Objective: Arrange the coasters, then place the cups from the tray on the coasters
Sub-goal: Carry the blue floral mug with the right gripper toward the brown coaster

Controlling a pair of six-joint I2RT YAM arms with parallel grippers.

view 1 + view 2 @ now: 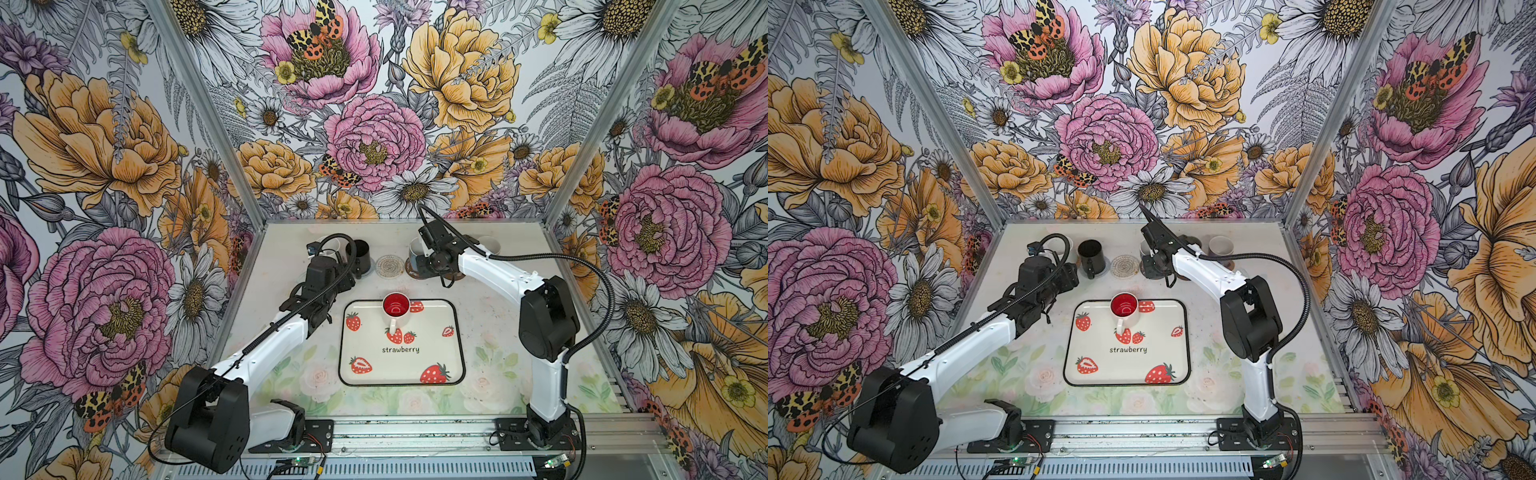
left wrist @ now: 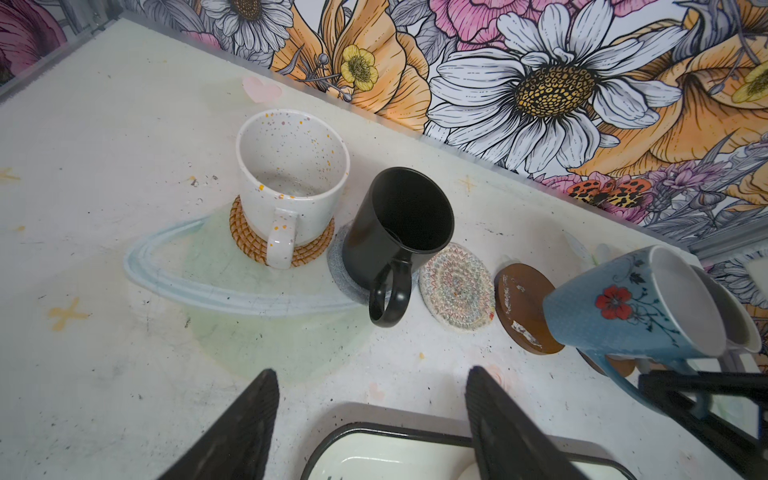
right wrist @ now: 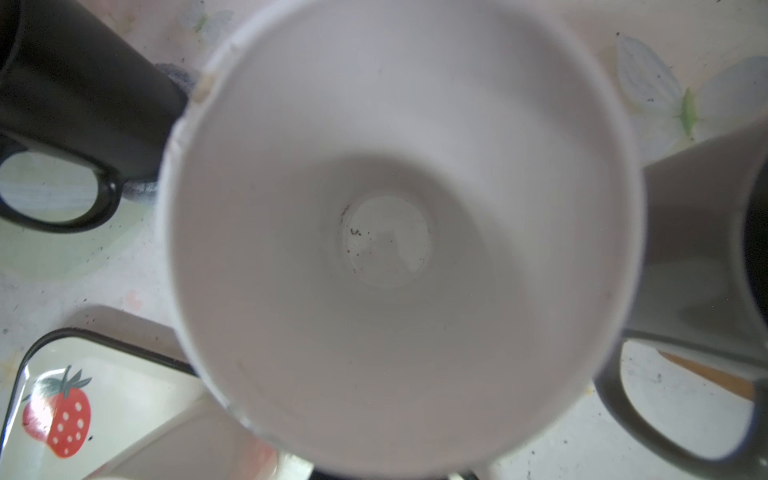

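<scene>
A light blue cup (image 2: 615,307) with a red flower print hangs tilted by a brown disc coaster (image 2: 523,307). My right gripper (image 2: 665,386) is shut on its handle, and the right wrist view looks into its white inside (image 3: 386,241). A white speckled cup (image 2: 291,174) stands on the rattan coaster (image 2: 245,237). The black cup (image 2: 399,224) stands on the blue-grey coaster (image 2: 340,270). The beaded coaster (image 1: 390,265) lies bare. One white cup with a red inside (image 1: 395,305) stands on the tray (image 1: 415,370). My left gripper (image 2: 370,374) is open over the tray's far left corner.
A grey cup (image 3: 698,249) stands close beside the held cup. A pale cup (image 1: 1221,245) stands at the back right. The floral back wall runs just behind the row of cups. The left arm hides the white cup in both top views.
</scene>
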